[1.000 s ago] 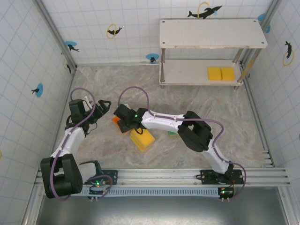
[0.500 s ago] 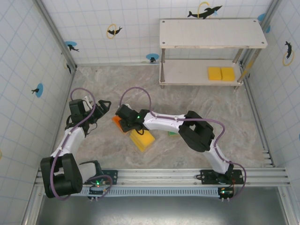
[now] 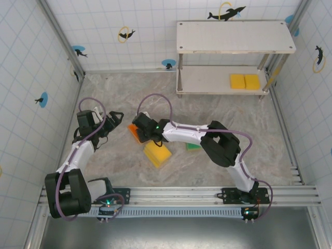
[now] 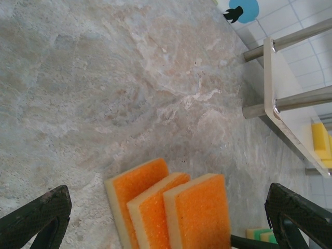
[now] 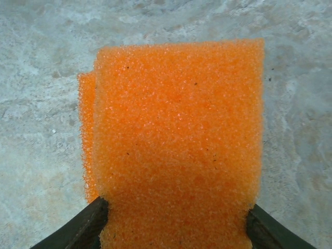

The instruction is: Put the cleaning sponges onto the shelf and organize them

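Nearest the arm bases, the top view shows a yellow sponge block lying flat on the marbled table. Whether it is one sponge or several pressed together I cannot tell. Just right of it, a green sponge peeks out beside the right arm. The left wrist view catches the same spot at its lower edge as green-and-yellow layers.

Slightly farther out, the right gripper sits over the orange sponges, which from above read as one small orange patch. The left wrist camera resolves that patch into three, overlapping in a fanned stack, each with a pale foam backing. The right wrist camera adds the grip itself. One orange sponge is pinched between the two dark fingers, which are closed against its sides, and a sliver of a second orange one shows behind it on the left. Whether the pinched one is off the table I cannot tell.

Just left of that group, the left gripper has its jaws spread wide and holds nothing. In its own view its fingertips frame the three orange pieces.

Farthest, the shelf stands against the back wall. Two yellow sponges lie side by side, touching, near the right end of its lower board. The left wrist view sees the boards edge-on, with the silver legs.
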